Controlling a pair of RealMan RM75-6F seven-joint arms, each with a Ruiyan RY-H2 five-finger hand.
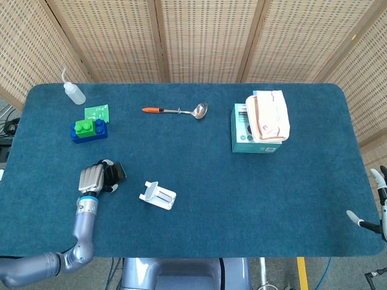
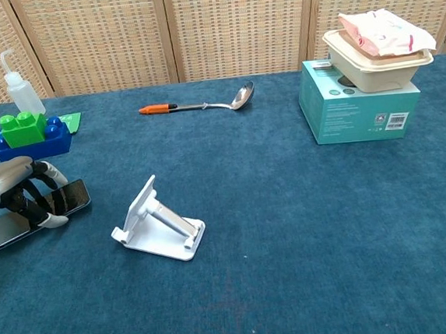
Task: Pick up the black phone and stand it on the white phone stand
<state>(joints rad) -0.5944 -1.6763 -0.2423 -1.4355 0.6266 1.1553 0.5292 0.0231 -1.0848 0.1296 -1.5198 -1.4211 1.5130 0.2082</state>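
The black phone point(image 2: 75, 198) lies flat near the table's left front, its screen reflecting light. My left hand point(image 2: 12, 190) sits over its middle, fingers curled across the top and thumb against the near edge, gripping it. From the head view, the left hand point(image 1: 91, 179) covers most of the phone point(image 1: 118, 171). The white phone stand point(image 2: 159, 223) stands unoccupied just right of the phone, also seen as the stand point(image 1: 158, 195) from above. My right hand point(image 1: 376, 202) hangs off the table's right edge with fingers apart and nothing in them.
Green and blue blocks point(image 2: 29, 133) and a squeeze bottle point(image 2: 21, 88) stand behind the phone. A spoon point(image 2: 202, 103) with an orange handle lies mid-back. A teal box point(image 2: 359, 112) topped with a food container stands at the back right.
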